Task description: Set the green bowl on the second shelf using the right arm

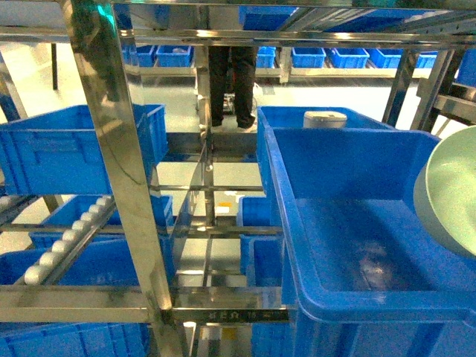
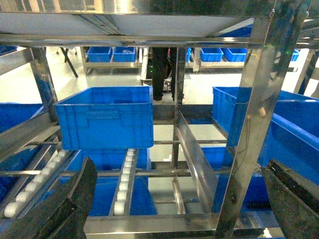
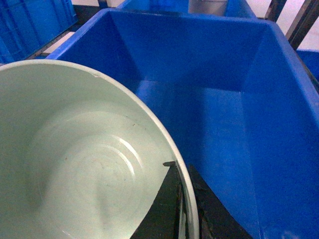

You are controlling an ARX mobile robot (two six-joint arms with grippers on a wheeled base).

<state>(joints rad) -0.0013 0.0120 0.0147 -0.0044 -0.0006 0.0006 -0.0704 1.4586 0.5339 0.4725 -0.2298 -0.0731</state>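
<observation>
Nearest to us, in the right wrist view, the green bowl point(image 3: 75, 159) fills the lower left of the frame, tilted so we look into its pale, smooth inside; the right gripper point(image 3: 182, 204) pinches its rim, 1 black finger inside the wall and 1 outside, at the bottom edge of the picture; in the head view the same bowl point(image 1: 450, 197) shows only as a mint curve at the right edge, held in the air above the right side of the near blue crate point(image 1: 357, 245); that crate sits open on the second shelf point(image 1: 223, 303), its floor bare and glossy; we cannot tell whether the bowl touches the crate's wall. In the left wrist view the left gripper point(image 2: 174, 199) is spread wide, its 2 dark fingers point(image 2: 65, 204) at the lower corners with nothing between them. Beyond it run the white roller rails point(image 2: 124, 181) and a steel upright point(image 2: 254, 109); further back stands another blue crate point(image 2: 104, 117); behind the near crate in the head view a second crate holds a small white object point(image 1: 325, 118); farthest off, a person's dark legs point(image 1: 232, 82) stand on the pale floor before a row of more blue crates point(image 1: 349, 57).
</observation>
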